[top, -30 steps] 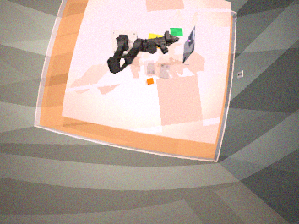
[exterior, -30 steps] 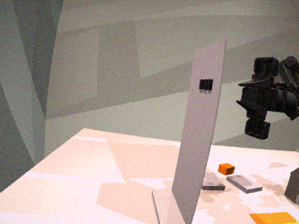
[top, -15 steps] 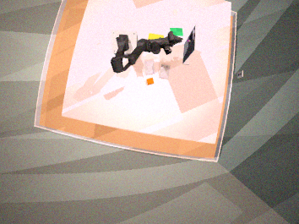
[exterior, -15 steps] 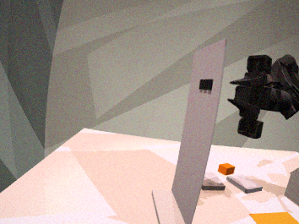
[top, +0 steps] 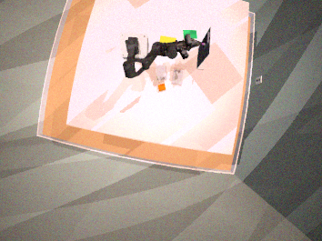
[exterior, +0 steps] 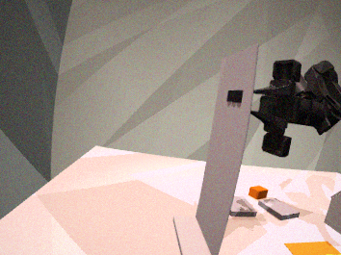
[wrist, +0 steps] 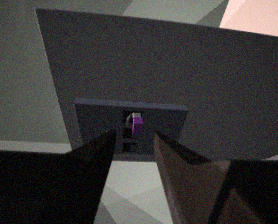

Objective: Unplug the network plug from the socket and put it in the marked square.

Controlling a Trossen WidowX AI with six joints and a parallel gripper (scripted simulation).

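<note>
The upright panel [top: 205, 55] [exterior: 217, 150] [wrist: 175, 65] shows its dark face in the wrist view. The socket block [wrist: 100, 125] on it has several dark openings in a column. The plug [wrist: 137, 121], purple with a pale part at its top, sits in the top opening; its tab is too small to make out. My gripper [top: 201, 44] [exterior: 254, 102] [wrist: 135, 135] is partly open, close in front of the panel. Its fingertips appear left and right of the plug, with a gap on each side. A yellow patch [top: 167, 39] [exterior: 313, 248] and a green patch [top: 189, 34] lie on the table; I cannot tell which is the marked square.
An orange block [top: 162, 87] [exterior: 258, 191] and two flat grey pieces [exterior: 278, 208] [exterior: 243, 207] are on the table. The panel's foot [exterior: 185, 237] rests on the table. The arm [top: 150, 57] reaches over from its base on the left in the top view.
</note>
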